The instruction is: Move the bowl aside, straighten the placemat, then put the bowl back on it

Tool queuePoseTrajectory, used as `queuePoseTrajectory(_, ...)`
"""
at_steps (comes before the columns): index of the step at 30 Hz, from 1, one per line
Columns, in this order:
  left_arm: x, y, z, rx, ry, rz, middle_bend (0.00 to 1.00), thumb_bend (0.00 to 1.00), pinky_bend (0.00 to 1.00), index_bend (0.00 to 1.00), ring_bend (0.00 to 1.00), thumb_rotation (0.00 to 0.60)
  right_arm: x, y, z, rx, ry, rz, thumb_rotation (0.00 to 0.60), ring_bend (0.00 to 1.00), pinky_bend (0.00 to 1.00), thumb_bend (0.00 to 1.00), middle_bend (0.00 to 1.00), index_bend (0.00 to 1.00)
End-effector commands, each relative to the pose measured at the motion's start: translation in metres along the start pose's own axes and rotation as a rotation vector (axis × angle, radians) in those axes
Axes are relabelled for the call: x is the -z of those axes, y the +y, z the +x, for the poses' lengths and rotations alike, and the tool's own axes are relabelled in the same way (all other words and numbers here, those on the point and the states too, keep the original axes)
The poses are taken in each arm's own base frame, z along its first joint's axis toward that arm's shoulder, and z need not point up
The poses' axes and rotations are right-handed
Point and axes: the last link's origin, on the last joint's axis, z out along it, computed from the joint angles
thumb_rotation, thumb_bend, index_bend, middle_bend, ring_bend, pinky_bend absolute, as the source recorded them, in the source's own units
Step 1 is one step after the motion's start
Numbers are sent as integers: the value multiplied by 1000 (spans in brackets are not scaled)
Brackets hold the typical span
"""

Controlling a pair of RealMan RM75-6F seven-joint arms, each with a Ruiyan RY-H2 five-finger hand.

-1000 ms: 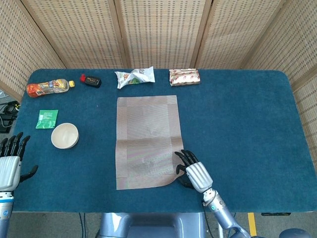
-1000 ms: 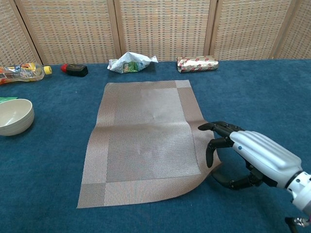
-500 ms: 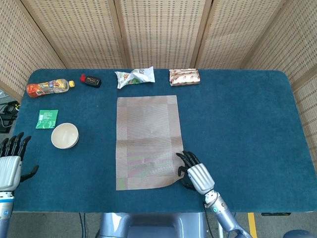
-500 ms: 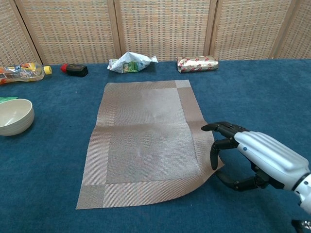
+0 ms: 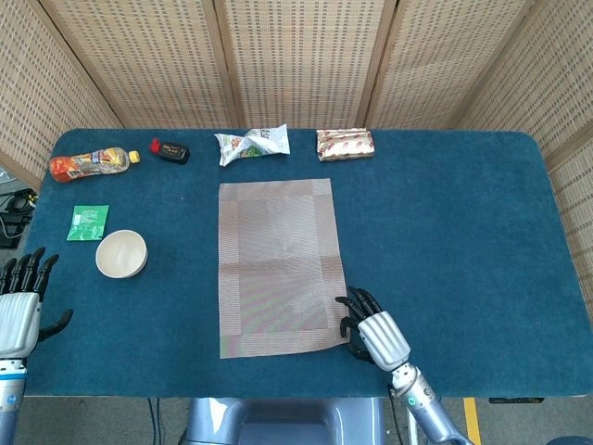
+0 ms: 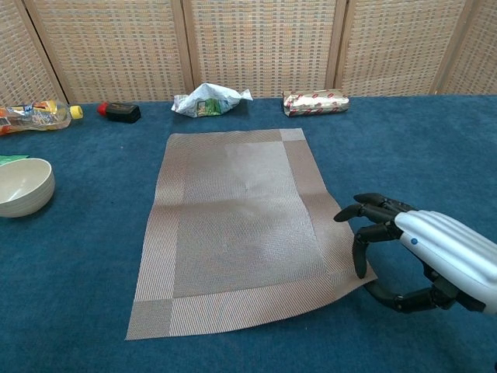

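The brown woven placemat lies lengthwise in the middle of the blue table, nearly square with its edges. My right hand is at the mat's near right corner. In the chest view this right hand curls its fingers over that corner of the placemat with the thumb below, pinching it. The cream bowl stands empty on the table left of the mat, also seen as the bowl in the chest view. My left hand hovers at the near left edge, fingers spread, holding nothing.
Along the far edge lie a juice bottle, a small black and red object, a crumpled snack bag and a wrapped packet. A green sachet lies just behind the bowl.
My right hand has pulled the mat's near right corner toward the right and the near edge. The mat has turned straighter and its curled corner lies flatter. The left hand stayed put.
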Motion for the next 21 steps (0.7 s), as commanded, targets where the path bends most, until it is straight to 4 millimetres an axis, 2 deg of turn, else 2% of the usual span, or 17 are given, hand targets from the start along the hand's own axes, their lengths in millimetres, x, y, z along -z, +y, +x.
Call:
queuePoseTrajectory(1, 0, 0, 0, 1, -1, -1, 0, 233, 0, 90, 0, 600, 1, 0, -1, 1, 0, 1, 600, 50, 147, 570, 259, 690)
queuePoseTrajectory(12, -1, -1, -1, 3, -5, 2, 0, 233, 0, 89, 0, 600, 7, 4, 18, 17, 50, 7, 600, 64, 147, 572, 270, 702)
queuePoseTrajectory(21, -1, 0, 2, 9, 8, 2, 0, 232, 0, 91, 0, 600, 26, 34, 55, 66, 114, -71, 600, 71, 147, 570, 284, 719)
